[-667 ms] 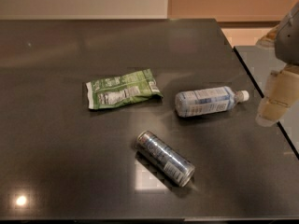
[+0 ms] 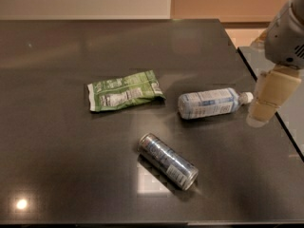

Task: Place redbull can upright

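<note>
The redbull can (image 2: 167, 161) lies on its side on the dark table (image 2: 57, 137), front centre, its shiny top pointing toward the lower right. My gripper (image 2: 262, 113) hangs at the right edge of the view, above the table's right side, just right of the bottle's cap. It is well away from the can, up and to the right of it, and holds nothing that I can see.
A clear plastic bottle (image 2: 209, 103) with a white cap and pale blue label lies on its side between the can and the gripper. A green snack bag (image 2: 124, 90) lies flat left of the bottle. The table's right edge runs just under the gripper.
The gripper has shifted slightly left toward the bottle's cap. The can, bottle and bag have not moved.
</note>
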You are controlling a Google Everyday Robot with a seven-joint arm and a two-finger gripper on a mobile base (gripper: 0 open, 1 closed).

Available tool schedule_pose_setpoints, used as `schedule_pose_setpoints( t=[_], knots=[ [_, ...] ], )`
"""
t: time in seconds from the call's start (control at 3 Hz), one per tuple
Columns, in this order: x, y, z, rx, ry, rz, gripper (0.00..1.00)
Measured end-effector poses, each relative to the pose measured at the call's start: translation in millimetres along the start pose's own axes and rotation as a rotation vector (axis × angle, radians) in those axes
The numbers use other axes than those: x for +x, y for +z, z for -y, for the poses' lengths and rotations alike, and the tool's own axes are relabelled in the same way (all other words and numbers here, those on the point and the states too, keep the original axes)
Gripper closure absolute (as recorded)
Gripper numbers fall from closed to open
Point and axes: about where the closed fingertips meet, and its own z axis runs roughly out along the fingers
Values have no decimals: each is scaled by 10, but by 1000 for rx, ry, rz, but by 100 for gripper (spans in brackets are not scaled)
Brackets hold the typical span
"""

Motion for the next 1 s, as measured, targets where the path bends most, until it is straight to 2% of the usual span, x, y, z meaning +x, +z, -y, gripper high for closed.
schedule_pose_setpoints(
  t=[0.33, 0.67, 1.0],
  knots=[
    [-285, 183, -57, -47, 32, 5, 0],
    [-611, 339, -148, -85, 94, 20, 0],
    [-872, 418, -309, -98, 174, 48, 0]
  ],
)
